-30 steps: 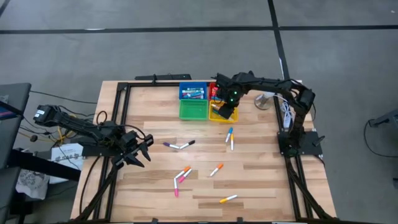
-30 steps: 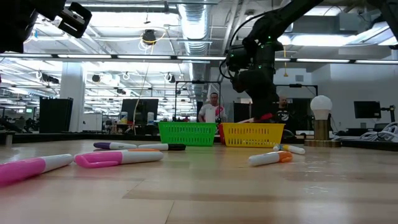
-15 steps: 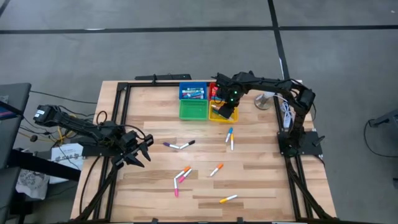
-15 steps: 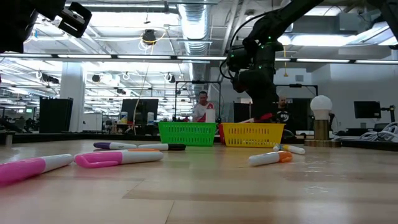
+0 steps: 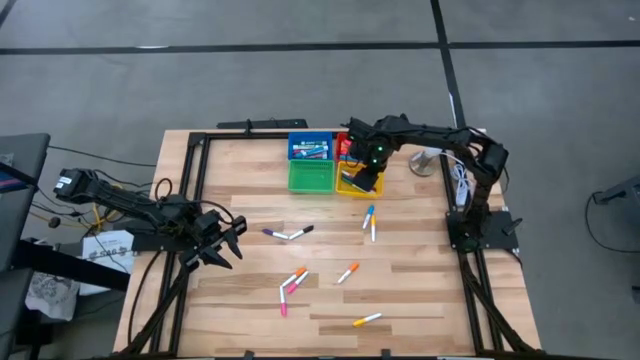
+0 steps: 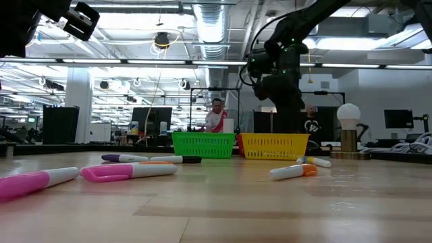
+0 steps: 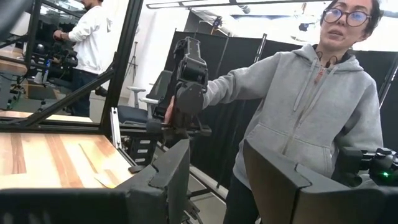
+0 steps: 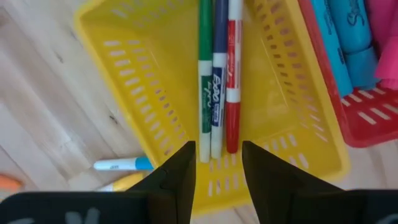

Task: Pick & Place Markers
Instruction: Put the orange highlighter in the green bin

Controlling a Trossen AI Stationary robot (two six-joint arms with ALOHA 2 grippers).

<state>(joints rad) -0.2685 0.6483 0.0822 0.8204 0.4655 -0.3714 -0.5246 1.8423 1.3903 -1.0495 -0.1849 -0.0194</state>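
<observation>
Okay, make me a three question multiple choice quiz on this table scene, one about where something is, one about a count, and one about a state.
1. Where is the right gripper?
A. Above the yellow basket
B. Over the table's front edge
C. Beside the left arm

2. How many markers lie in the yellow basket?
A. One
B. Three
C. Six

3. How do the right gripper's jaws stand?
A. Clamped on a pink marker
B. Open with nothing between them
C. Shut tight on a tray rim

Answers:
1. A: the high view puts it over the yellow basket, and the right wrist view looks straight down into that basket.
2. B: the right wrist view shows a green marker, a blue marker and a red marker side by side on the basket floor.
3. B: the right wrist view shows a gap between the jaws with nothing in them.
</observation>
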